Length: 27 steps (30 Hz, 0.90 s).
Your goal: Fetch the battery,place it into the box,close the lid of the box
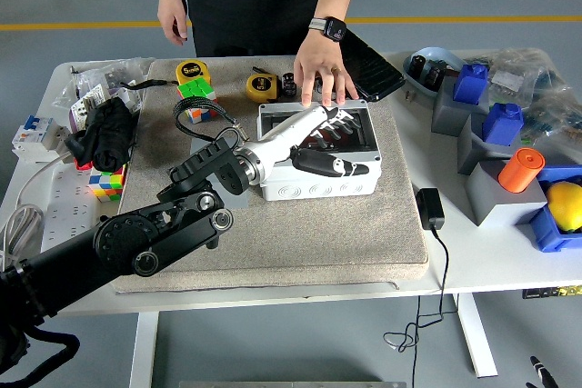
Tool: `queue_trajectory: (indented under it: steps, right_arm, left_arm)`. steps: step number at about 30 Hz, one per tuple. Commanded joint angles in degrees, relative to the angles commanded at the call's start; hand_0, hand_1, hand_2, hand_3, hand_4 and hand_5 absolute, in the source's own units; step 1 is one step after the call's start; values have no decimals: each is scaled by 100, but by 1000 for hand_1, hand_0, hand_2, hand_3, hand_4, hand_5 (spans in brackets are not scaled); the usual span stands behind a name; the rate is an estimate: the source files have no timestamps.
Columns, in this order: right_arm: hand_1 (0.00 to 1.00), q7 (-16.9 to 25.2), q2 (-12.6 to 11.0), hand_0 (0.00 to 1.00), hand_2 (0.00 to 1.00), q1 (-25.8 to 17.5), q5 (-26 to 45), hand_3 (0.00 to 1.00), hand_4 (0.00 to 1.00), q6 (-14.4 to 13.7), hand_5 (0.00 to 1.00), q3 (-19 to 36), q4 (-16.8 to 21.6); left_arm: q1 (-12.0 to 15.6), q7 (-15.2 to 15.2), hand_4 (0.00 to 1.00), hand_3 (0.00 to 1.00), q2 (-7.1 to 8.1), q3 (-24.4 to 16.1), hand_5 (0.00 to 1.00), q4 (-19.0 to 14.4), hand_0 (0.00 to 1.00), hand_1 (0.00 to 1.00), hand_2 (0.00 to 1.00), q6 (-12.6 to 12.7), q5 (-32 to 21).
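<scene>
The grey junction box [318,179] stands on the beige mat [291,243] at the table's middle. Its lid [277,115] lies down flat over the box. The battery is partly hidden from view. My left hand [329,141] reaches in from the lower left and rests on top of the lid, fingers spread and holding nothing. A person's hand [323,77] with a watch presses its fingertips on the box's far edge. The person's other hand [173,20] hangs free at the far side.
Two yellow tape measures [191,71] [262,86] and a puzzle cube [197,93] lie behind the box. A black tablet [371,65] lies at the back. A black charger [429,208] sits right of the mat. Grey and blue blocks, an orange cylinder [521,170] and a yellow ball [566,204] crowd the right.
</scene>
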Motion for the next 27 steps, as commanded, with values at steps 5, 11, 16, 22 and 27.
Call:
queue_trajectory:
  steps: [5,11,16,22,27]
  right_arm:
    - [664,4,-2,724,653,-4,2,592,995,5,615,-4,2]
    - [664,4,-1,725,653,-9,4,592,995,9,615,-13,2]
    - [664,1,0,724,653,-1,-7,592,995,6,615,-4,0]
    - [664,4,4,724,653,0,-8,591,996,11,615,8,0]
    - [664,5,10,724,653,-14,-4,592,996,18,615,16,-3]
  left_arm:
    - [38,-272,998,715,-19,-74,425,48,512,664,723,100,-410]
    - [77,-987,998,711,4,-259,419,73,607,696,726,410,-972]
    - [196,-1313,998,702,70,-630,409,-84,667,717,725,575,-1153]
    - [477,-1425,998,684,222,-1297,397,-259,676,712,714,556,-1465]
    - [906,-1364,998,670,471,-2087,388,-408,667,707,708,538,-1537]
